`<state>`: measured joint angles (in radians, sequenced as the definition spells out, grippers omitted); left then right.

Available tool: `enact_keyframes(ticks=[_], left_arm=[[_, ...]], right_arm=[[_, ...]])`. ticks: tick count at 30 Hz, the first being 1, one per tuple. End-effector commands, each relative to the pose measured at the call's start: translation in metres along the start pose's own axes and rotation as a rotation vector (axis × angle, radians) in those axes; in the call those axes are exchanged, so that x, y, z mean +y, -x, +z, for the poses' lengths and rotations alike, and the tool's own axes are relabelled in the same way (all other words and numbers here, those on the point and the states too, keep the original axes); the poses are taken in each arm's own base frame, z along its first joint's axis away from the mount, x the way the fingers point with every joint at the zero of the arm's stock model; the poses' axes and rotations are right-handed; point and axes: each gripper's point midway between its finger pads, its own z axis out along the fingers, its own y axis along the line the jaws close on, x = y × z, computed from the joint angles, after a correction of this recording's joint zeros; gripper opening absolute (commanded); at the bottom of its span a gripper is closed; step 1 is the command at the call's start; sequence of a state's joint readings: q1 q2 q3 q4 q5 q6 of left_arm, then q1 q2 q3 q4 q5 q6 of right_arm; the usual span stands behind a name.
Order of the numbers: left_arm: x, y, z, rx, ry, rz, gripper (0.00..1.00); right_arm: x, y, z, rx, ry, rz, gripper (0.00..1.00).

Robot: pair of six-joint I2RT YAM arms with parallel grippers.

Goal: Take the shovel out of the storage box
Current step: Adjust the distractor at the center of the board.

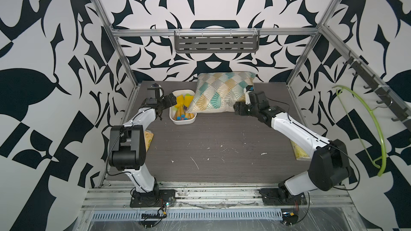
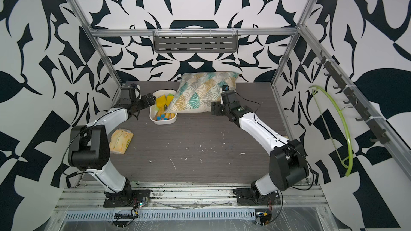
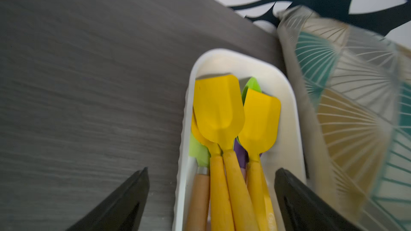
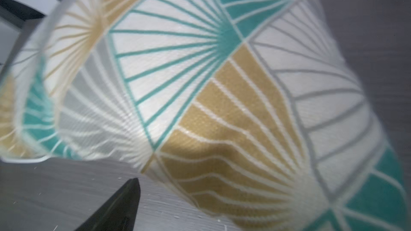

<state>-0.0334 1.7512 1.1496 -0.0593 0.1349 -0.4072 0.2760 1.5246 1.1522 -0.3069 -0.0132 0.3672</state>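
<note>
Looking down the left wrist cam, the storage box (image 3: pixel 222 57) sits toward the back left of the worktop (image 1: pixel 211 147). The shovel (image 3: pixel 219 110) I'd go for is the yellow one on top of the pile inside, blade toward the far end, handle running back under the left pincer (image 3: pixel 212 171). That pincer is spread wide and holding nothing, 1 finger out over bare worktop and the other over the box wall on the pillow side. My guess on handling: light and stiff. The painted blade is probably slick and too flat to pinch well, so the round handle just behind the neck looks like the spot to grab. It's nested against at least 1 other yellow blade, a green blade (image 3: pixel 252 85) and something purple, so lifting it could drag neighbours along or tip the tub. The pillow (image 1: pixel 220 89) is pressed against the box's right wall and overlaps that rim in both top views, which eats clearance. Stuff I can't make out: the handle ends are cut off in the wrist view, the number of tools in the stack is unclear, and both wrist views are smeary. The right pincer (image 1: pixel 237 108) sits at the pillow's near right corner. Only 1 finger (image 4: pixel 124 203) shows, so I can't tell if it's released or pinching fabric.
</note>
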Motion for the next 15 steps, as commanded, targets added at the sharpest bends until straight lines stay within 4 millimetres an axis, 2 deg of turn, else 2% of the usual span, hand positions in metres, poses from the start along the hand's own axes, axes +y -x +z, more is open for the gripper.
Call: enact_keyframes(ticks=[1, 4, 6, 10, 11, 13, 15], left_arm=[[-0.008, 0.001, 0.0, 0.025, -0.023, -0.011, 0.95], [-0.001, -0.003, 0.004, 0.036, 0.013, -0.013, 0.95], [0.002, -0.005, 0.007, 0.04, 0.029, -0.019, 0.96], [0.004, -0.008, 0.011, 0.055, 0.037, -0.019, 0.95], [0.005, -0.008, 0.011, 0.053, 0.046, -0.016, 0.94], [0.01, -0.01, 0.013, 0.062, 0.069, -0.013, 0.91], [0.014, -0.013, 0.017, 0.081, 0.086, -0.017, 0.88]], right_arm=[[-0.053, 0.024, -0.012, -0.043, -0.04, 0.161, 0.81], [-0.064, 0.032, -0.028, -0.059, -0.08, 0.119, 0.81], [-0.057, 0.029, -0.035, -0.047, -0.054, 0.123, 0.8], [-0.04, 0.009, -0.056, -0.025, -0.041, 0.1, 0.77], [-0.031, 0.008, -0.063, -0.037, -0.028, 0.088, 0.76], [0.0, 0.005, -0.075, -0.049, 0.028, 0.053, 0.75], [0.042, 0.002, -0.083, -0.05, 0.091, 0.005, 0.74]])
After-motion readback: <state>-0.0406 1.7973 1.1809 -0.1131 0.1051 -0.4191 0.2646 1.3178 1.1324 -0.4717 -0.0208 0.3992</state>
